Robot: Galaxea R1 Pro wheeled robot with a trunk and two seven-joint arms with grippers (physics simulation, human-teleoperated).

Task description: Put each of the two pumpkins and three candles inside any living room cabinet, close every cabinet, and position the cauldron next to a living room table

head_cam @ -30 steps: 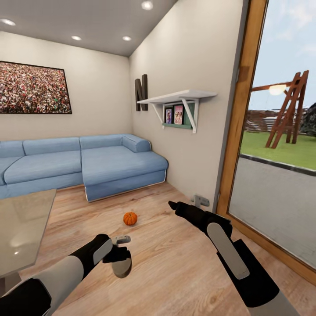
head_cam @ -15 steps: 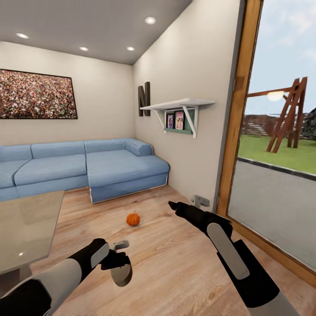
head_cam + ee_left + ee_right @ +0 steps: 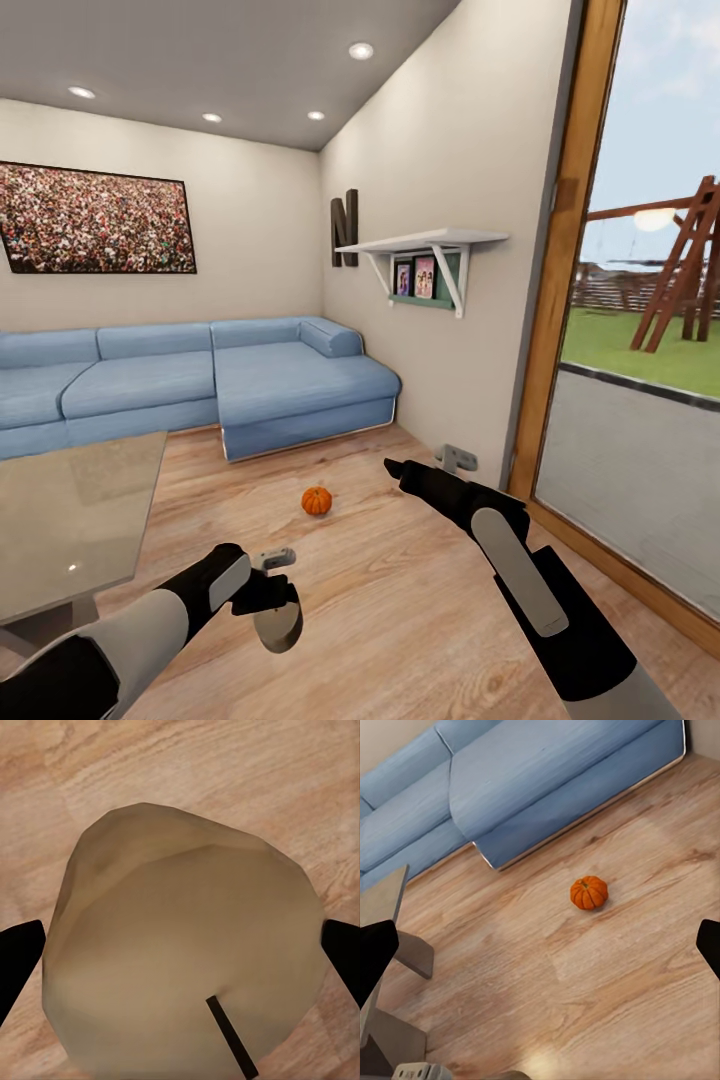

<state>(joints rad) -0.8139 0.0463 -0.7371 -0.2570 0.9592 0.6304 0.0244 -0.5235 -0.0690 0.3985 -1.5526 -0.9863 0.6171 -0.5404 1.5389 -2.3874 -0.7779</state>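
Evidently, the task is judged to be at an early or middle stage:
Candle: one candle (image 3: 184,960), a dull grey-brown stub with a dark wick, is held in the left gripper (image 3: 272,600); it is seen at the end of that arm in the head view, low over the wooden floor (image 3: 400,600).
Pumpkin: one pumpkin (image 3: 316,500) is left lying on the floor, well apart from both grippers, between the blue sofa (image 3: 250,385) and the robot; it is also seen in the right wrist view (image 3: 589,892).
Cabinet and cauldron: nothing can be said of them from these pictures, nor of the other pumpkin and the other candles.
Remaining work: as judged, the held candle is yet to be stored, the pumpkin is yet to be picked up, and the closing of cabinets and the placing of the cauldron cannot be checked.
Desk: the grey glossy desk (image 3: 70,520) is seen at the left, near the left arm.
Left arm: it is bent forward and low, its gripper clamped on the candle, a dark finger at either side.
Right arm: it is stretched forward toward the wall by the glass door (image 3: 640,400); the right gripper (image 3: 400,468) carries nothing, and its fingers are seen set wide apart in the right wrist view.
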